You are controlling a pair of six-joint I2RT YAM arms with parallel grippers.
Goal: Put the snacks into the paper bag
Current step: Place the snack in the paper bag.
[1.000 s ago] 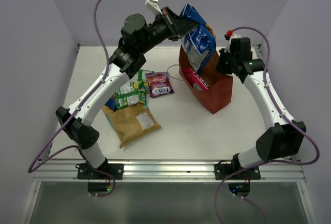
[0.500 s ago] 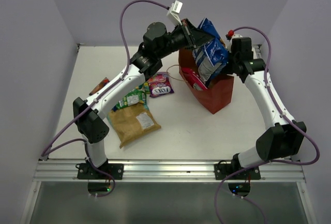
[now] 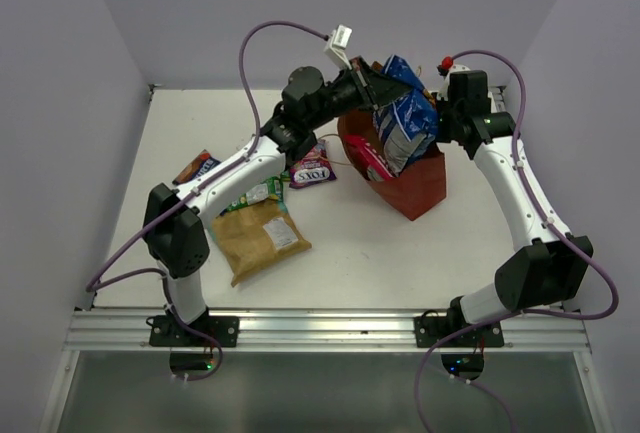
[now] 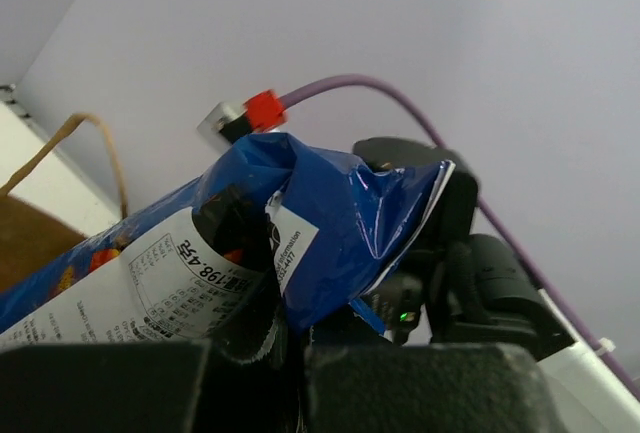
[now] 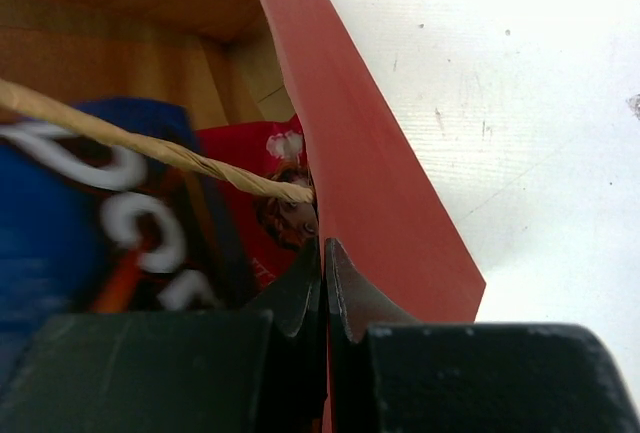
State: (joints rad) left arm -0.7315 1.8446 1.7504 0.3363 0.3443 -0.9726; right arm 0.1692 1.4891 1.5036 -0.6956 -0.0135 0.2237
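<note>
The red-brown paper bag (image 3: 418, 181) stands open at the back right. My left gripper (image 3: 377, 84) is shut on the top of a blue-and-white snack packet (image 3: 407, 119), whose lower end hangs inside the bag's mouth. In the left wrist view the crumpled blue packet (image 4: 330, 213) is pinched in that gripper (image 4: 290, 325). A pink packet (image 3: 368, 158) lies inside the bag. My right gripper (image 5: 323, 253) is shut on the bag's red wall (image 5: 375, 183), beside a twine handle (image 5: 150, 143). On the table lie a tan-brown packet (image 3: 256, 237), green packets (image 3: 250, 193) and a purple candy packet (image 3: 310, 169).
A small dark packet (image 3: 195, 166) lies at the left, near the left arm's elbow. White walls close the table on the left, back and right. The right arm (image 3: 515, 193) curves along the table's right side.
My left gripper has carried the blue-and-white packet right and down, so its lower end has sunk into the bag. The right gripper has kept its pinch on the bag's wall.
</note>
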